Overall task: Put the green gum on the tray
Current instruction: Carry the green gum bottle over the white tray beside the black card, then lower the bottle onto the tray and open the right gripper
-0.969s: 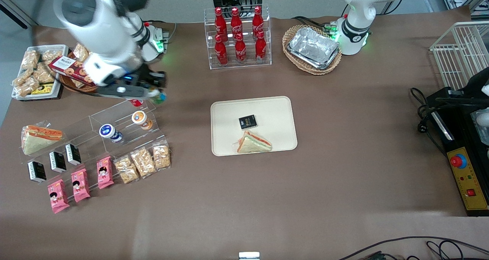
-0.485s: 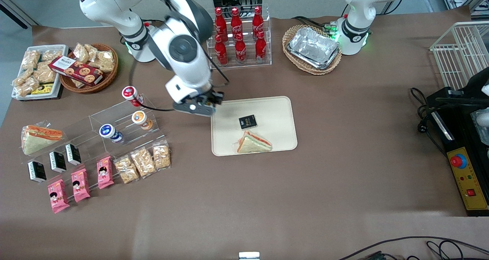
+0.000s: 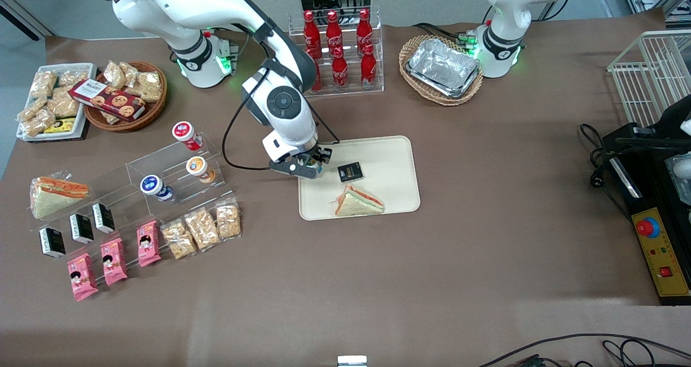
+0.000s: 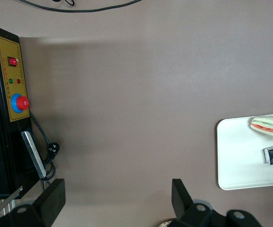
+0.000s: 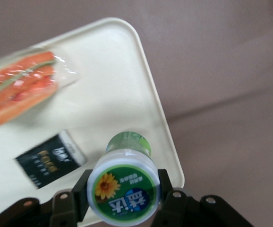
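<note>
The gripper hung over the tray at the tray's edge toward the working arm's end of the table, its jaws closed on the green gum; in the right wrist view the fingers pressed against the jar on both sides just under its white lid. In that view the jar's green base stood above bare cream tray floor close to a rounded corner and the low rim; contact with the floor could not be determined. Just beside the jar on the tray lay a small black packet, and nearer the front camera a wrapped sandwich lay partly tilted toward the tray's near rim. Only a strip of the tray toward the parked arm's end was bare, as the left wrist view also showed. The tray sat on a brown table covering, with a wide bare stretch between it and the front camera. Toward the working arm's end stood a clear stepped display carrying a red-lidded jar, an orange jar and a blue-lidded jar, well apart from the tray. Farther from the camera than the tray stood a clear rack of red bottles and a wicker basket of foil trays.
</note>
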### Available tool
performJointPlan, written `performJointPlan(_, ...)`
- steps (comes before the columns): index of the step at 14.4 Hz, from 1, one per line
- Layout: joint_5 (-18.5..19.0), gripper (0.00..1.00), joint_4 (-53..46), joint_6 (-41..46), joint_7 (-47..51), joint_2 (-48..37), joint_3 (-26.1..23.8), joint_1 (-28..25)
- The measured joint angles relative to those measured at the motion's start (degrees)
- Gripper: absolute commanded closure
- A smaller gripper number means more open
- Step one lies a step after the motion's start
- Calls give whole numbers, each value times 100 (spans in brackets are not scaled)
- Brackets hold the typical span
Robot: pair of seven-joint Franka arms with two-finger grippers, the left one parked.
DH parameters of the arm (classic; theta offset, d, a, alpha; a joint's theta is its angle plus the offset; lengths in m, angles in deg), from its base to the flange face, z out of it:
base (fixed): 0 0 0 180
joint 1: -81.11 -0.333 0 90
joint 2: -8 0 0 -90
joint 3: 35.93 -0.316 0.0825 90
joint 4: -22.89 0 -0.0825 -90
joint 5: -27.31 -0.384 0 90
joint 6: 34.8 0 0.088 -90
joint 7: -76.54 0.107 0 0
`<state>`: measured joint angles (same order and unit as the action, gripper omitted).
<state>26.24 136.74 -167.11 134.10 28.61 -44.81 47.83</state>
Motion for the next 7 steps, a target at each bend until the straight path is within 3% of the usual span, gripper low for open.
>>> performJointPlan(4, 0, 75, 868, -1030, 5, 17, -4, 28)
performJointPlan(7, 0, 67, 960, -1135, 8, 12, -40, 23)
